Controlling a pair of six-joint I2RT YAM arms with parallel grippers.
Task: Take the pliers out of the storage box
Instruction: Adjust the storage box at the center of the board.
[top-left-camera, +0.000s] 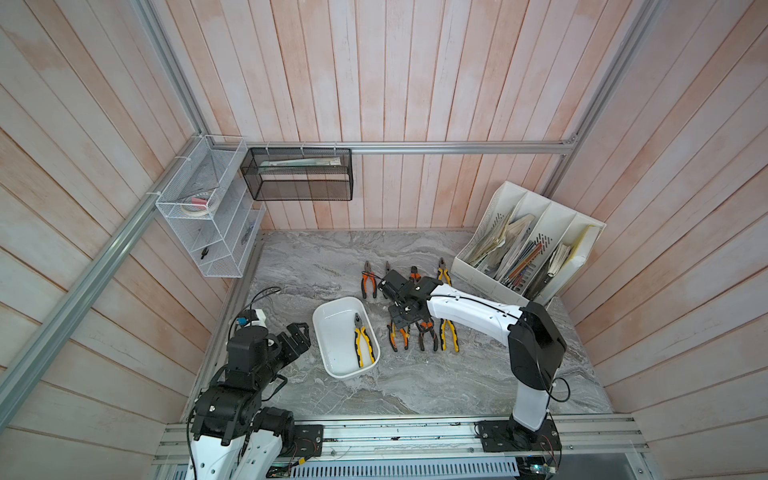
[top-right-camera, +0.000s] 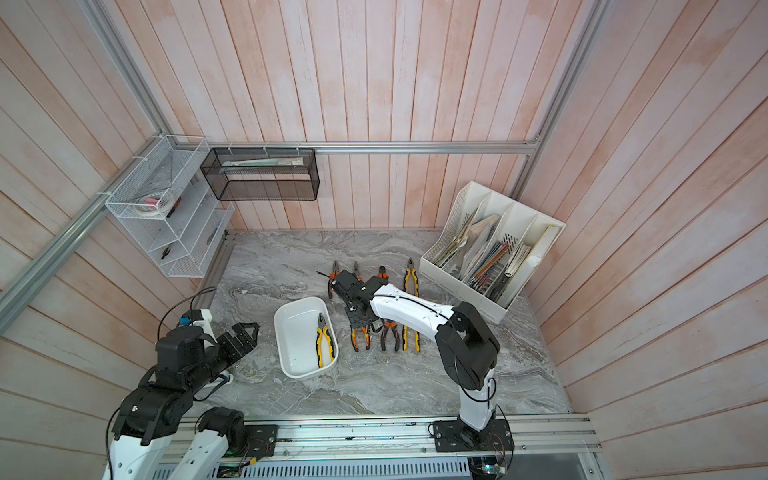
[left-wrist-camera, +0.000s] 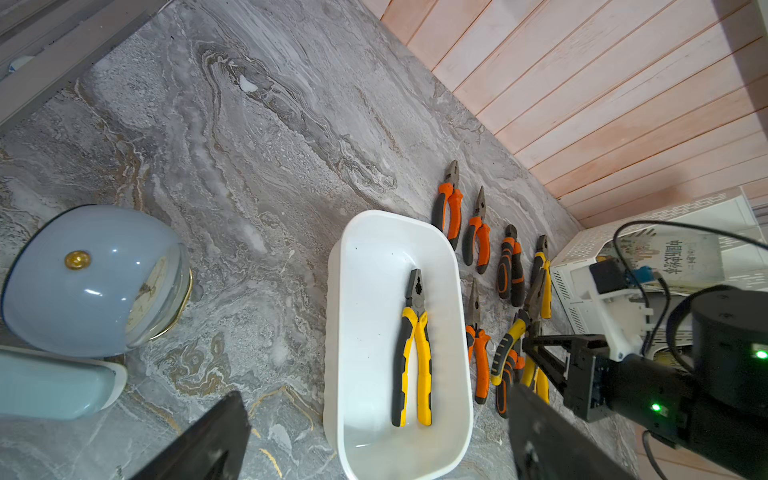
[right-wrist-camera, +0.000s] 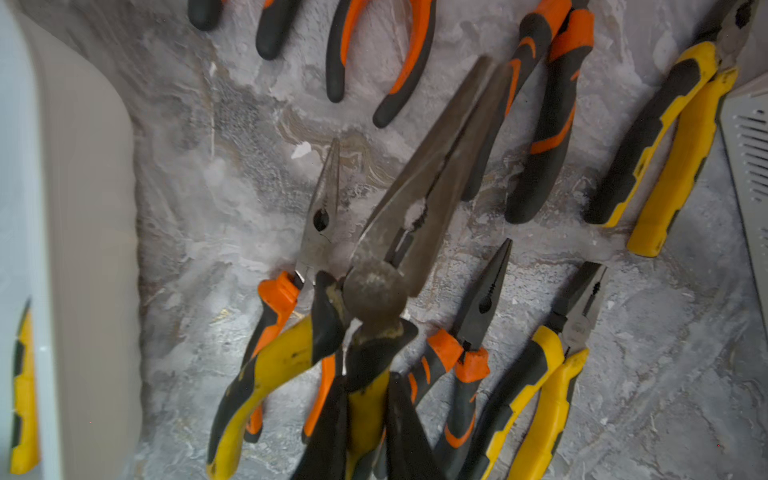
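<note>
The marble tabletop (top-left-camera: 415, 386) carries the white storage box (top-left-camera: 334, 332), which stands upright between the two arms. The left gripper (top-left-camera: 300, 332) is parked just beside the box, fingers spread wide, holding nothing. The right gripper (top-left-camera: 402, 320) hovers over the laid-out tools, pressed onto the yellow handles of a long-nose pliers (right-wrist-camera: 449, 141); this unit is out of the box but not yet set down. Seven pliers lie on the tabletop beside the box: four in the far row (right-wrist-camera: 548, 124), three in the near row (right-wrist-camera: 484, 291). One yellow-and-black combination pliers (left-wrist-camera: 417, 297) lies flat on the box floor. Assessment: seven units delivered, an eighth in transit, one left to extract. Outstanding: place the held unit, then remove the last one.
</note>
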